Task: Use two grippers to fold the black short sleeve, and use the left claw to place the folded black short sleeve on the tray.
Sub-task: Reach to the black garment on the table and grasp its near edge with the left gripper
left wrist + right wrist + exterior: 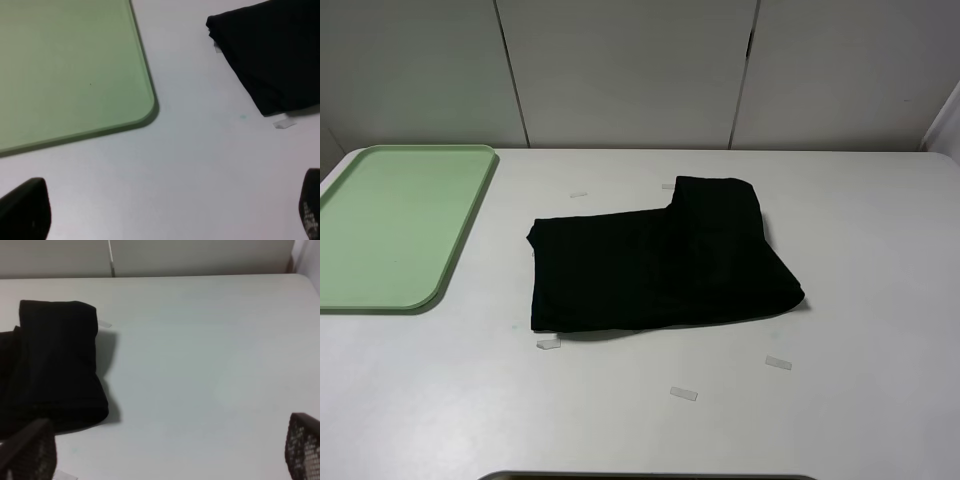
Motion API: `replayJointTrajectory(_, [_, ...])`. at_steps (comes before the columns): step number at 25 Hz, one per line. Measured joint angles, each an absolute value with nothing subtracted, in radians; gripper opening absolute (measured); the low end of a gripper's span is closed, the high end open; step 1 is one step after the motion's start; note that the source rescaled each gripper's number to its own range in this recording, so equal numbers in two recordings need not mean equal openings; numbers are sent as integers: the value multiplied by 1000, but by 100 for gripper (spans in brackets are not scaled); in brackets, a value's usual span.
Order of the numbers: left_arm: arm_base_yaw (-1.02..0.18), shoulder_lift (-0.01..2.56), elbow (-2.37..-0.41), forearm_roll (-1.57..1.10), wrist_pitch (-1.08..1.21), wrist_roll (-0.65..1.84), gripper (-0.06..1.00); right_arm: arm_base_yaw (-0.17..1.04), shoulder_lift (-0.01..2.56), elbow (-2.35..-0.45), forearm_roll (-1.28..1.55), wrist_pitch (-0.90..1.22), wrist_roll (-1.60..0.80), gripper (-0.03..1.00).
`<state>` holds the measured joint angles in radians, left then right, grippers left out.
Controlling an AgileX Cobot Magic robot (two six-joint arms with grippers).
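The black short sleeve [660,262] lies folded in a thick pile at the middle of the white table; no lettering shows. Its corner appears in the left wrist view [270,55] and its folded end in the right wrist view [52,365]. The mint-green tray [395,225] rests at the far left, with nothing on it, and its rounded corner shows in the left wrist view [75,70]. Neither arm appears in the exterior high view. My left gripper [170,210] is open above bare table between tray and shirt. My right gripper [165,450] is open beside the shirt's right end, holding nothing.
Small clear tape marks lie on the table around the shirt [683,393], [778,362], [548,343]. A white panelled wall [630,70] stands behind the table. A dark edge [650,476] shows at the table's front.
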<state>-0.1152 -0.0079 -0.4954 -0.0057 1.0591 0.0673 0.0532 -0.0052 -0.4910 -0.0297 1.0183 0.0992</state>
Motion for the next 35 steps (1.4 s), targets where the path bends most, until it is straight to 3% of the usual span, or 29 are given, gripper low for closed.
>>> replayJointTrajectory(22, [-145, 11, -495, -71, 1059, 67, 100, 53, -5, -490, -30, 1018, 99, 100])
replayJointTrajectory(30, [-145, 374, -527, -320, 842, 93, 100, 53, -5, -490, -30, 1018, 99, 100])
replayJointTrajectory(35, [-145, 688, -528, -660, 673, 347, 100, 53, -5, -490, -30, 1018, 99, 100])
